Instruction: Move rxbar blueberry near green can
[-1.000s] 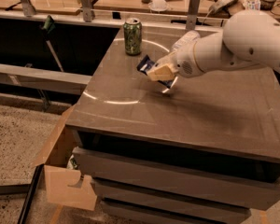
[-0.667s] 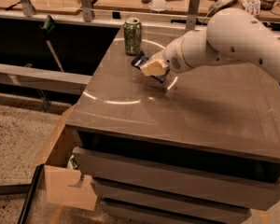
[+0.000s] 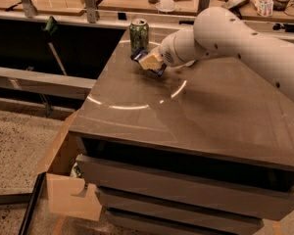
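Camera view: upright green patterned drink can w/ silver top rim, the green can (image 3: 138, 35), stands near far-left corner of the flat grey-brown table (image 3: 196, 116). White robot arm (image 3: 225, 31) reaches in from 3 o'clock. Its gripper (image 3: 150, 62) is just beside the can, at the can's 5 o'clock, low over the tabletop. Tan jaws are clamped on the flat dark navy-blue wrapper, the rxbar blueberry (image 3: 159, 71), which pokes out both sides. Can't tell if bar touches can. Open brown cardboard box (image 3: 63, 180) on floor, 7 o'clock of table.

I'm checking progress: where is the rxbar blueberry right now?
In the camera view, the rxbar blueberry is clamped in the gripper, just in front of the green can at the far left part of the table.
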Robot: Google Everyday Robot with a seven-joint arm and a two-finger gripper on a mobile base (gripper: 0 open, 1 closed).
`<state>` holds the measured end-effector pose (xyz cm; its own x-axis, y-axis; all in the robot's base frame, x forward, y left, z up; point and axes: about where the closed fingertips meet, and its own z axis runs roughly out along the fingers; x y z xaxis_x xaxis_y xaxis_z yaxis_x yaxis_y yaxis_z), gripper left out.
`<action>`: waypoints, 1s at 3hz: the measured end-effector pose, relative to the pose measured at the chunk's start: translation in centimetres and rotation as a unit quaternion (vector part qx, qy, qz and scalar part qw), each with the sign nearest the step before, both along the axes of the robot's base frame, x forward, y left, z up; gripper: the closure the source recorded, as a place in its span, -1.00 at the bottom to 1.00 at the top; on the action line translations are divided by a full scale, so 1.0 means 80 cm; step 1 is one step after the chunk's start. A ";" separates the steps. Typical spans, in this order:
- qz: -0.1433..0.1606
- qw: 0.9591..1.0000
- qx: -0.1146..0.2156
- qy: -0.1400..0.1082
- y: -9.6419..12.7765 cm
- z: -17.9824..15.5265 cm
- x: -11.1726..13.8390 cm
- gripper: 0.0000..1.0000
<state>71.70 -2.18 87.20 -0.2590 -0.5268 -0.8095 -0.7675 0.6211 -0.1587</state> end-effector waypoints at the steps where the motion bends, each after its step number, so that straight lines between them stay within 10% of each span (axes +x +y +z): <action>1: -0.023 1.000 -0.010 -0.006 -0.006 0.003 0.033 0.63; 3: -0.063 0.998 -0.028 0.007 -0.041 -0.005 0.055 -0.27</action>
